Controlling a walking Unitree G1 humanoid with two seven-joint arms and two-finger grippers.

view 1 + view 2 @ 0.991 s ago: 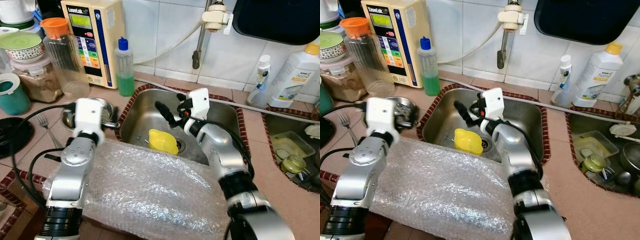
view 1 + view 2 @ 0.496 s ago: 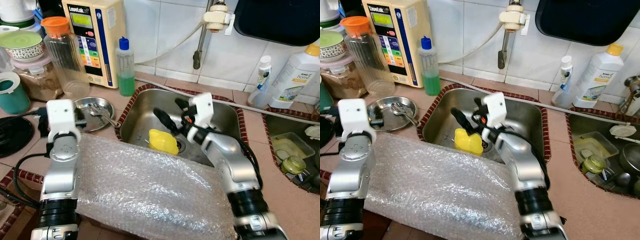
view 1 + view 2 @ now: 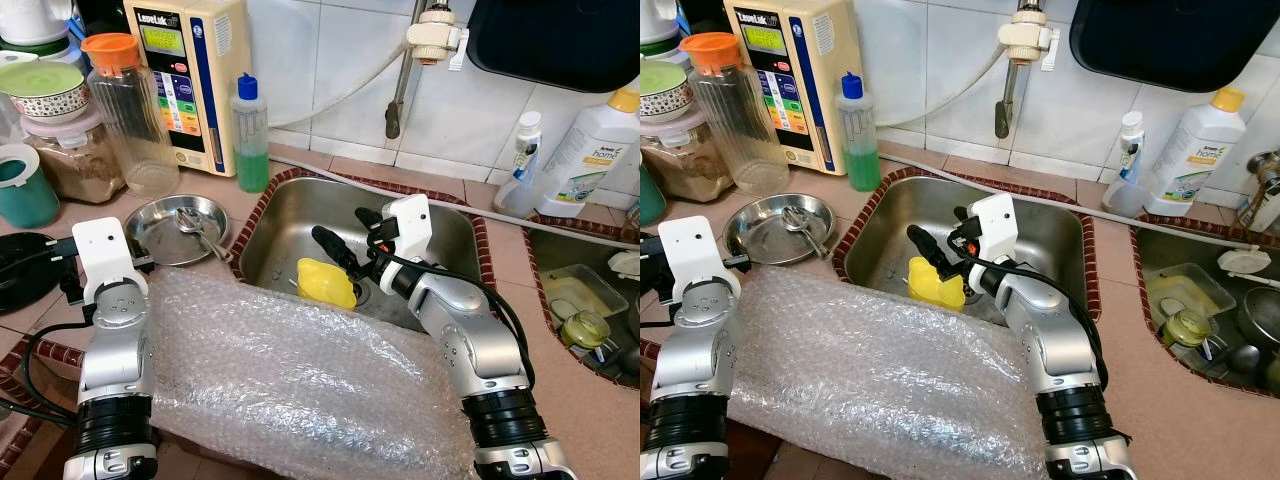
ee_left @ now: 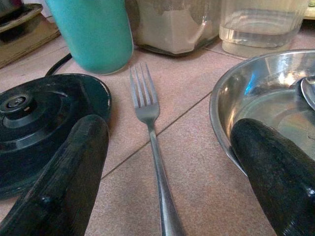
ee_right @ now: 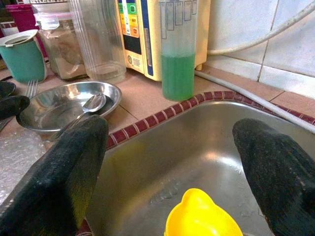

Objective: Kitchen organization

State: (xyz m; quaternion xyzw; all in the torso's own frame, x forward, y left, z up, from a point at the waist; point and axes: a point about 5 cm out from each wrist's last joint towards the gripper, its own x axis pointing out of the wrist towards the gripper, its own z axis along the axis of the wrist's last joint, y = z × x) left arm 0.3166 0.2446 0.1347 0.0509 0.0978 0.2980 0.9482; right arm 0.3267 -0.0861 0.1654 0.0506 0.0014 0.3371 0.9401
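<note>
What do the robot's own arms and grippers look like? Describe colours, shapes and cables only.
Both arms are silver, rounded metal segments with ribbed black collars near the base. Each wrist carries a boxy white housing. The left gripper and right gripper each have two long, matt black, blunt fingers. Black cables loop along both arms.

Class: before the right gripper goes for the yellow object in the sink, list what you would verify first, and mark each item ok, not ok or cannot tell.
1. right gripper open: ok.
2. yellow object in view in the sink, nothing on top: ok.
3. Object lined up between the fingers: ok.
4. Fingers already touching the object: cannot tell.
5. bubble wrap off the object: cannot tell; its edge lies right by it.
6. left gripper out of the way, open over the fork: ok.
</note>
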